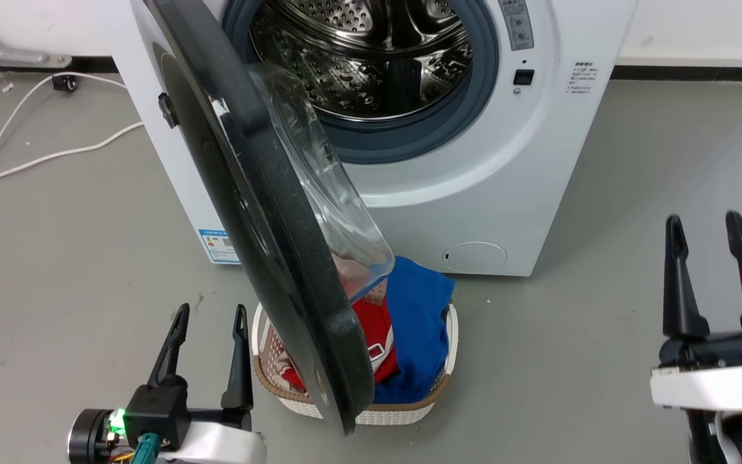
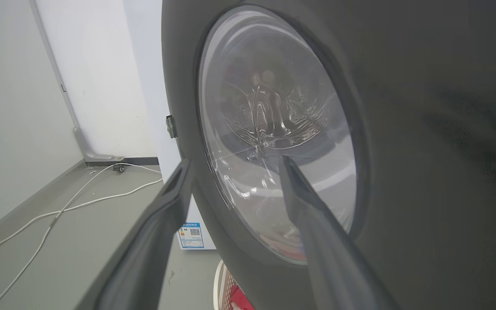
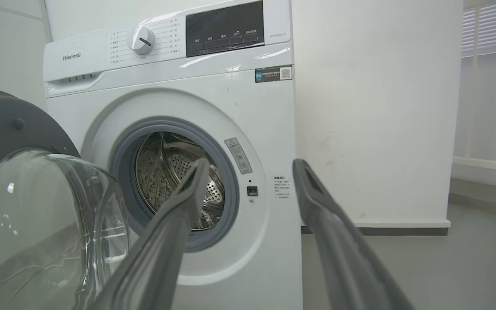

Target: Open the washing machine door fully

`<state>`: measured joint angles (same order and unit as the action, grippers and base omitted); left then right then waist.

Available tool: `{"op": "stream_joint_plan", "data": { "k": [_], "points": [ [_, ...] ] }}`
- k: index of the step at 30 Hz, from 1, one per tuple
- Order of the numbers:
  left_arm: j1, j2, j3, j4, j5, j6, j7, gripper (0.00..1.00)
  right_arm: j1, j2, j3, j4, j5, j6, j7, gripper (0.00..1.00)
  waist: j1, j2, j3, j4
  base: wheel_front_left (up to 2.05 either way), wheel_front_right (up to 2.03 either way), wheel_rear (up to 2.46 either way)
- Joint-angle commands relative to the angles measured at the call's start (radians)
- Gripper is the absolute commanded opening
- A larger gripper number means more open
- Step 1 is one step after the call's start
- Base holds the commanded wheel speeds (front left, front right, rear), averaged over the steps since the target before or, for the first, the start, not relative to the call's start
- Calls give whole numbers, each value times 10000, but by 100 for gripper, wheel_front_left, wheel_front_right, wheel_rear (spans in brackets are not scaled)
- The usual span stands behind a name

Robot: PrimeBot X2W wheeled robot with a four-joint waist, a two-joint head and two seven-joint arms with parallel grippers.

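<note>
Washing machine door edge-on, top cropped — basket half behind it; left claw, right claw wide.

The washing machine door hides the left part of the laundry basket and some of the red cloth in it. The tops of the door and the drum run off the top of the head view. The words on the blue sticker are too small to read. In the right wrist view the door's left side is cut off.
</note>
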<state>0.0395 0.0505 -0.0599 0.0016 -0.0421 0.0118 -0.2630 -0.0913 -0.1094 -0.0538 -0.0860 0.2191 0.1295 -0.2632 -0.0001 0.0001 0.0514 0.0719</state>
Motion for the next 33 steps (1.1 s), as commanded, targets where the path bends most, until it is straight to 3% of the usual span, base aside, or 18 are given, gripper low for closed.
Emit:
{"op": "stream_joint_plan", "data": {
  "k": [1, 15, 33],
  "points": [
    [140, -2, 18, -24, 21, -8, -27, 100, 450, 176, -176, -81, -288, 22, -18, 100, 1, -1, -69, -25, 0, 0, 0],
    [423, -2, 60, -40, -67, -4, -27, 100, 2360, 593, -590, -231, -1024, 13, -20, 100, 1, -1, -400, -70, 0, 0, 0],
    [617, -2, 79, 31, -259, -19, -27, 100, 3054, 604, -626, -51, -388, 13, -21, 100, 1, -1, -585, -53, 0, 0, 0]
  ]
}}
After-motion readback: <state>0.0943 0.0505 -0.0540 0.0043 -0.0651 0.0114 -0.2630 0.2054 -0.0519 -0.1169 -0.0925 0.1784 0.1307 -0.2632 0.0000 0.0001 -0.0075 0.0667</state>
